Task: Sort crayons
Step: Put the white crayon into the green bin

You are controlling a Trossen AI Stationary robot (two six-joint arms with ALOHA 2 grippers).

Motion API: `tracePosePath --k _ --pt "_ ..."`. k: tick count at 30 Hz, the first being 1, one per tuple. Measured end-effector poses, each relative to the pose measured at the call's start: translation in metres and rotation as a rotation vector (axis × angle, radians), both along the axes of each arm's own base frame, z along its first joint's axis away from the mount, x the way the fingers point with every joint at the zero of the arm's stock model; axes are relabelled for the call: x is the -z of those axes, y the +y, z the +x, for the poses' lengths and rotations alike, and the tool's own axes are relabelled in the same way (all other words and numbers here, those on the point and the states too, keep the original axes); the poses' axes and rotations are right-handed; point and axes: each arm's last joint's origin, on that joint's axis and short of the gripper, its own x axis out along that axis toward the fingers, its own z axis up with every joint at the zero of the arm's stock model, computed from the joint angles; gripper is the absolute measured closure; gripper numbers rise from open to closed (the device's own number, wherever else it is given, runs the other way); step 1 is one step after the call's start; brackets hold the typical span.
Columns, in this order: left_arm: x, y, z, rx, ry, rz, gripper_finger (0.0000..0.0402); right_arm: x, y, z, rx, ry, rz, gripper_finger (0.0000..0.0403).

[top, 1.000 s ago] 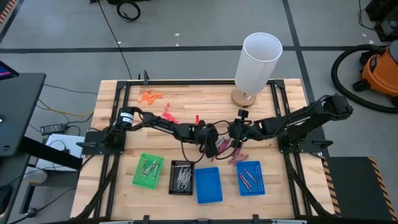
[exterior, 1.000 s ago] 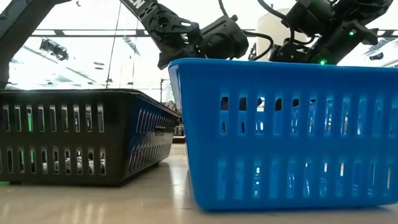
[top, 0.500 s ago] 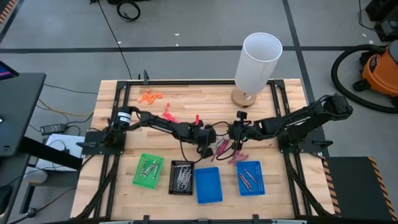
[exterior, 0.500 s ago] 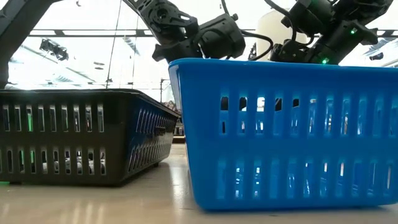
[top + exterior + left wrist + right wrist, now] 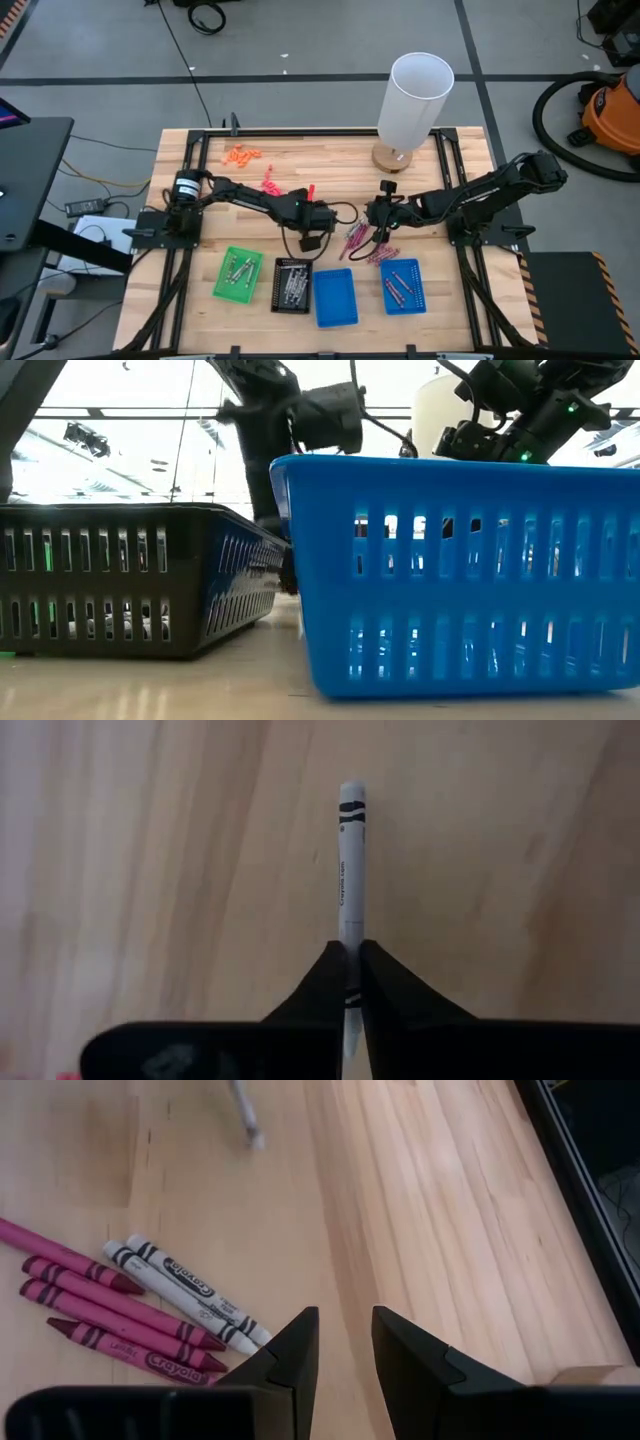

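A white crayon [image 5: 351, 870] is pinched in the left gripper [image 5: 352, 982], so it's mid-carry; dropping it in the black tray [image 5: 292, 285] at 6 o'clock is probably needed next. Right gripper [image 5: 343, 1342] is held empty, fingers apart.

Four trays [image 5: 290, 285] sit in a row along the lower edge of the tabletop [image 5: 320, 160] in the high view, three close together at lower centre-left and the fourth tray [image 5: 403, 285] apart at lower right. A loose pile of crayons [image 5: 360, 240] lies just above the gap between them. The left gripper [image 5: 310, 238] is left of the pile, the right gripper [image 5: 378, 222] right of it. A cylinder [image 5: 413, 98] stands at upper right, small pieces [image 5: 242, 155] at upper left.
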Motion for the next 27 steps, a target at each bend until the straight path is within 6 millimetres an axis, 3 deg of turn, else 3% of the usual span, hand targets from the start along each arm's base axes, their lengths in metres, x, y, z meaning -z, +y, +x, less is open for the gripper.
tracePosePath --k 6,13,22,27 --pt "-0.029 -0.015 -0.03 -0.095 0.109 0.001 0.0388 0.0 0.003 0.0 -0.004 -0.004 -0.014 0.0298" --pt "-0.06 -0.048 -0.06 -0.17 0.118 -0.013 0.0388 -0.002 0.005 0.001 0.021 -0.034 -0.052 0.0298" --pt "-0.094 -0.112 -0.102 -0.106 0.032 -0.052 0.0388 -0.01 0.005 0.008 -0.011 -0.115 -0.091 0.0298" --pt "-0.101 -0.15 -0.128 -0.207 -0.049 -0.119 0.0388 -0.013 0.005 0.011 -0.036 -0.139 -0.115 0.0298"
